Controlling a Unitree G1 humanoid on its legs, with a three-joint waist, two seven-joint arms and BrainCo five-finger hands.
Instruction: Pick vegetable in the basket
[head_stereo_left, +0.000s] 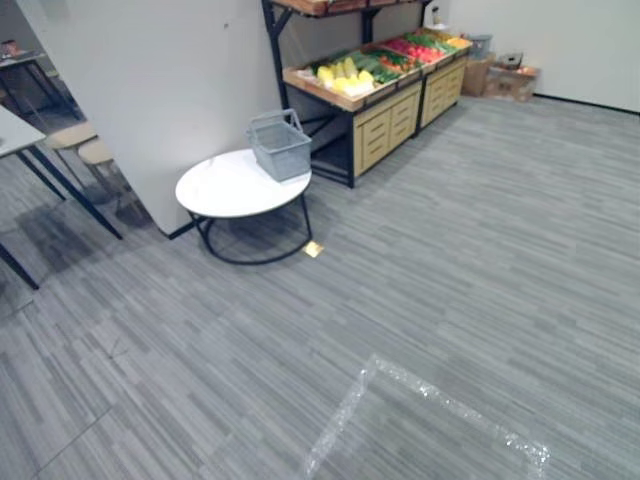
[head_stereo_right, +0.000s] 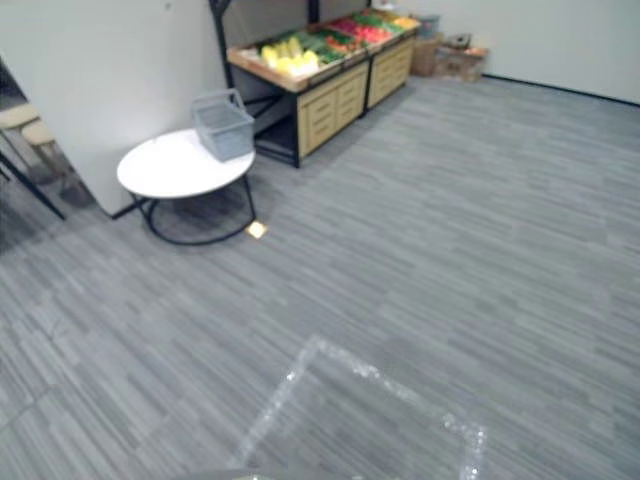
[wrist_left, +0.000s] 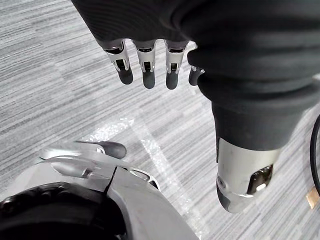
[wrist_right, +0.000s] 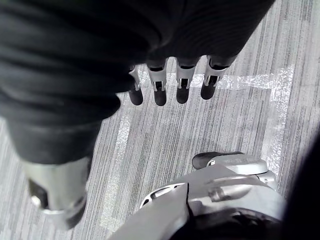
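The left hand (wrist_left: 146, 60) and right hand (wrist_right: 182, 82) hang empty over striped grey carpet (head_stereo_left: 450, 250), fingers relaxed and loosely open. Well ahead, a grey mesh-sided basket (head_stereo_left: 280, 147) perches at the edge of a round white bench (head_stereo_left: 225, 188) on thin black legs; a bump while approaching could tip it off. Beside it, yellow, green and red vegetables (head_stereo_left: 370, 65), possibly peppers, fill a wooden stand (head_stereo_left: 385, 115).

Grey basket (head_stereo_left: 281, 150), white table (head_stereo_left: 222, 188)
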